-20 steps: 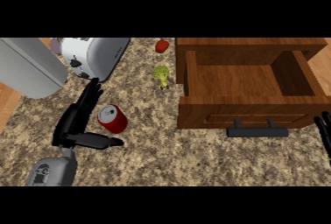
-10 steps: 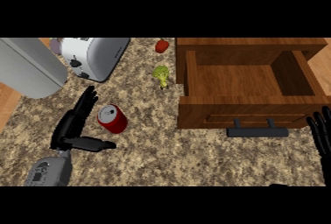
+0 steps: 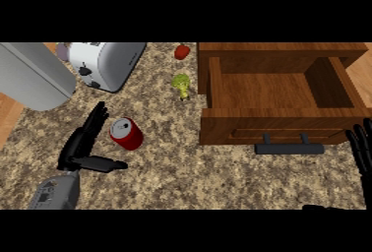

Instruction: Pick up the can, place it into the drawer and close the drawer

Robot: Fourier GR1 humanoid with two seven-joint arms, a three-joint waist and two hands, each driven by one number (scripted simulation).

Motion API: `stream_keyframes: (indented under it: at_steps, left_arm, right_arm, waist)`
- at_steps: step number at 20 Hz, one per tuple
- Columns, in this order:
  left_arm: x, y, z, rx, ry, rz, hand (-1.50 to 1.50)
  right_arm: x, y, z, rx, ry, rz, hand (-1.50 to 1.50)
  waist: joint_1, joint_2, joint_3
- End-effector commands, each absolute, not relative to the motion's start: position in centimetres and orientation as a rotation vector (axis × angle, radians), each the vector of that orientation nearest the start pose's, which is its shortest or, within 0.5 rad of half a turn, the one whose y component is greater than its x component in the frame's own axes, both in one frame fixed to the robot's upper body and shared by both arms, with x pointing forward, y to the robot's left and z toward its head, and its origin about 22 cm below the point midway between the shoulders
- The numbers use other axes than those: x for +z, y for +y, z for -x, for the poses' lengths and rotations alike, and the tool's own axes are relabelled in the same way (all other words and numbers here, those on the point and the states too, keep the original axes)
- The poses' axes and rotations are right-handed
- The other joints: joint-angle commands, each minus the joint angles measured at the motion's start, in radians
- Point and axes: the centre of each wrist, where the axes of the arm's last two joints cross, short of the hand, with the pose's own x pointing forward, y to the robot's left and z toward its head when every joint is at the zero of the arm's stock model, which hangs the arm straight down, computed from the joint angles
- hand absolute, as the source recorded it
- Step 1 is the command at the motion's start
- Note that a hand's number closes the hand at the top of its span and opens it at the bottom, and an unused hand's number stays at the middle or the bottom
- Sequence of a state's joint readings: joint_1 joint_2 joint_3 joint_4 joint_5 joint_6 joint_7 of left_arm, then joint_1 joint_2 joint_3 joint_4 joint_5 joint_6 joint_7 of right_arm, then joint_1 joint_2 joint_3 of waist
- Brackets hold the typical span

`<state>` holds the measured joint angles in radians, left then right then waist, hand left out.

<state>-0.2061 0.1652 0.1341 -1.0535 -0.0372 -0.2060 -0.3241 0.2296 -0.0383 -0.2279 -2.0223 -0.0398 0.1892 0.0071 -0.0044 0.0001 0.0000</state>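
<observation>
A red can (image 3: pixel 126 133) stands upright on the speckled counter, its silver top facing up. My left hand (image 3: pixel 81 145) is open just left of it, fingers straight and pointing away, thumb stretched out below the can; whether the fingers touch it is unclear. The wooden drawer (image 3: pixel 280 93) stands pulled open at the right, its inside bare, with a black handle (image 3: pixel 289 147) on its front. My right hand (image 3: pixel 360 147) shows at the right edge with straight fingers pointing up, beside the drawer's front corner.
A silver toaster (image 3: pixel 108 63) stands at the back left, next to a large grey appliance (image 3: pixel 33 76). A green vegetable (image 3: pixel 181 84) and a red one (image 3: pixel 181 51) lie on the counter left of the drawer.
My left hand has slid slightly down and a little left. My right hand has come further into view at the right edge.
</observation>
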Motion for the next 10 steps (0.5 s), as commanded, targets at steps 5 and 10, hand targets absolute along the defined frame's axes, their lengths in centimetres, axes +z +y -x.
stream_keyframes:
  at_steps: [5,10]
  left_arm:
    - [-9.9,30.3,-26.4,-0.156,-1.519,0.007,-1.5]
    - [-9.7,29.4,-28.0,-0.142,-1.534,0.021,-1.5]
  right_arm:
    - [8.3,-30.3,-15.3,0.013,-1.819,0.183,-1.5]
    - [8.1,-30.6,-14.9,0.021,-1.794,0.165,-1.5]
  waist:
    - [-0.003,0.0,0.0]
    - [-0.001,0.0,0.0]
